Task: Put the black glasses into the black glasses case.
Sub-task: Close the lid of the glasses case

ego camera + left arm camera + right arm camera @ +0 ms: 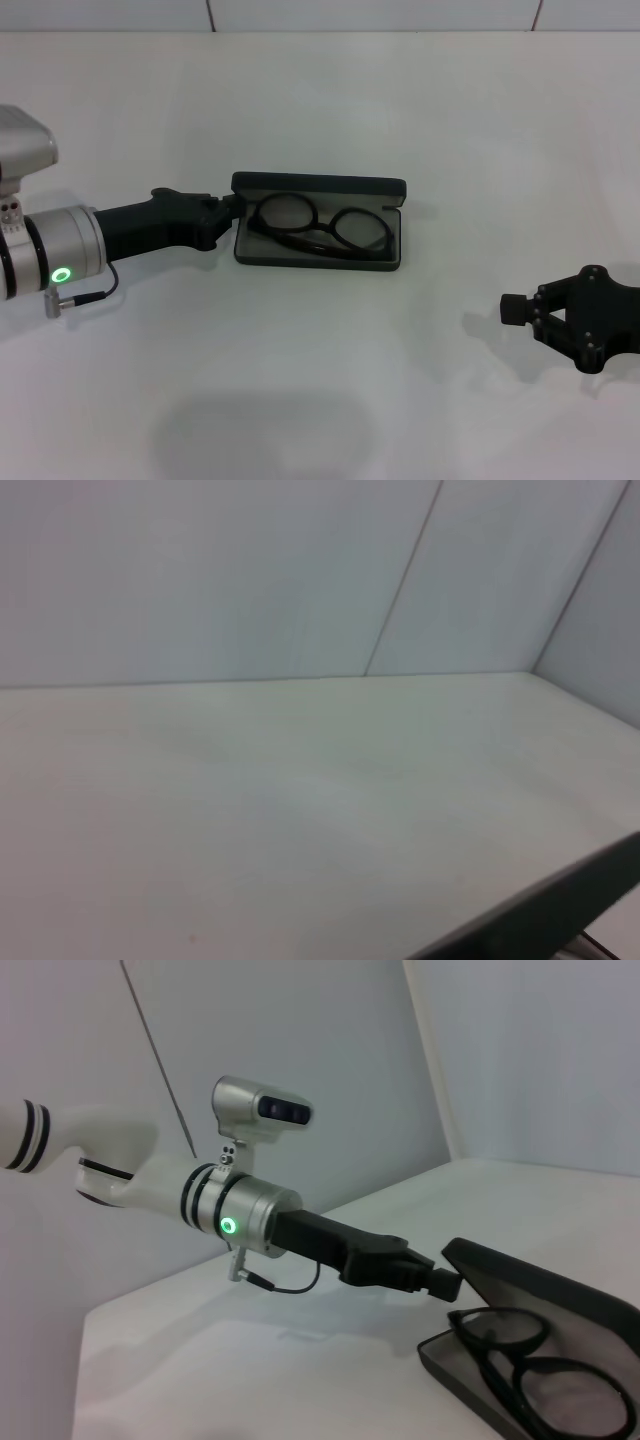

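My left end effector (232, 208) touches the black glasses case (318, 186); I cannot tell its grip. The black glasses (318, 230) lie inside, so I should close the lid slowly.

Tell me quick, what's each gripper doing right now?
Left gripper: at the left end of the open rectangular black hard-shell glasses case; grip cannot be told.
Right gripper: shut, empty, held apart above the table.

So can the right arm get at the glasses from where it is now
Probably yes. The right gripper is above bare table, nothing stands between it and the glasses, and the case lies open. The left gripper crowds only the far end.
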